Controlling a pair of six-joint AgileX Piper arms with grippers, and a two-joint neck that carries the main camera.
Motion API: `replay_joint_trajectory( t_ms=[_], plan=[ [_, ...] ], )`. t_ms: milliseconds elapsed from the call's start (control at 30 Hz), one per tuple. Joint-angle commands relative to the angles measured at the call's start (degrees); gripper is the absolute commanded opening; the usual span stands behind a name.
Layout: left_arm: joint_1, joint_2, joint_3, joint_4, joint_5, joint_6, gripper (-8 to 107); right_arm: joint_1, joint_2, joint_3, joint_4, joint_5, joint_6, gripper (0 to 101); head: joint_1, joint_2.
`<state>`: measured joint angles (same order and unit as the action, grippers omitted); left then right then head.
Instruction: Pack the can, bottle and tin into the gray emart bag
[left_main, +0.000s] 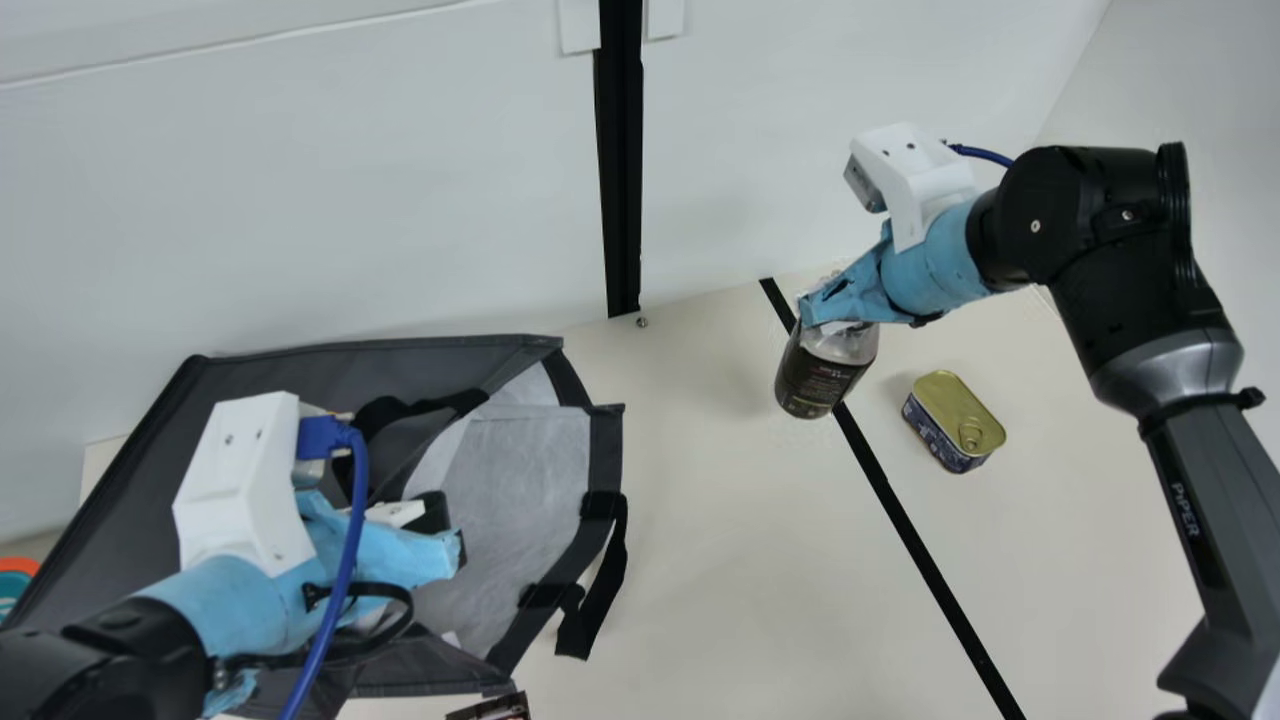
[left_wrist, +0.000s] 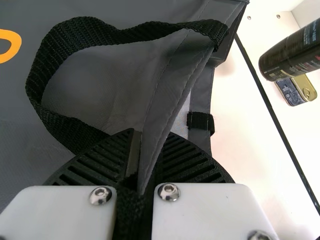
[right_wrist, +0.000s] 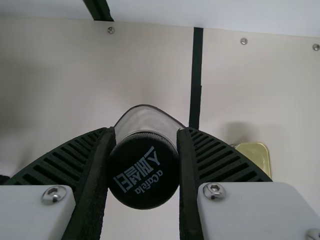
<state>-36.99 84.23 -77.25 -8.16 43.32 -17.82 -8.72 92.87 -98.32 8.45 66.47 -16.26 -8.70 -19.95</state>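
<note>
Two arms show in the main view, with one gray bag, one bottle and one tin. The bag (left_main: 606, 440) spreads over the lower left of the frame, its pale-lined mouth facing right; two black straps can be made out, one (left_main: 385, 412) by the left arm and one (left_main: 600, 590) at the mouth. The tin (left_main: 958, 415) lies flat on the table (left_main: 730, 560), right of centre, its pull ring up. One black line (left_main: 900, 520) runs slantwise down the table, passing behind the bottle.

The left arm (left_main: 110, 645) enters at the lower left corner and points right over the bag; the left gripper (left_main: 452, 556) is closed on a fold of gray fabric at the bag's edge, which rises between its two ribbed fingers in the left wrist view. The right arm (left_main: 1200, 430) comes up the right side, bends at the upper right and points down and left. The right gripper (left_main: 835, 305) is clamped around the top of the bottle (left_main: 822, 372), a finger on each side of the black cap, and holds it tilted above the table.

Part of the bag is hidden by the left arm. A dark printed thing (left_main: 492, 709) is cut off at the bottom edge, too little of it showing to name. An orange and teal object (left_main: 14, 580) is cut off at the left edge.
</note>
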Motion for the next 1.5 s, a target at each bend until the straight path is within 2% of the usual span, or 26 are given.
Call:
replay_joint_trajectory(
  t_ms=[0,700,1467],
  plan=[
    [0.0,0.0,0.0,0.0,0.0,0.0,10,0.4,-0.5,0.7,0.0,-0.1,-0.2,0,-1.3,0.0],
    [0.0,0.0,0.0,0.0,0.0,0.0,10,3.1,-5.9,5.3,1.3,0.6,-2.0,0,-1.3,0.0],
    [0.0,0.0,0.0,0.0,0.0,0.0,10,5.2,-11.0,8.6,5.4,2.7,-6.9,0,-1.3,0.0]
  ],
)
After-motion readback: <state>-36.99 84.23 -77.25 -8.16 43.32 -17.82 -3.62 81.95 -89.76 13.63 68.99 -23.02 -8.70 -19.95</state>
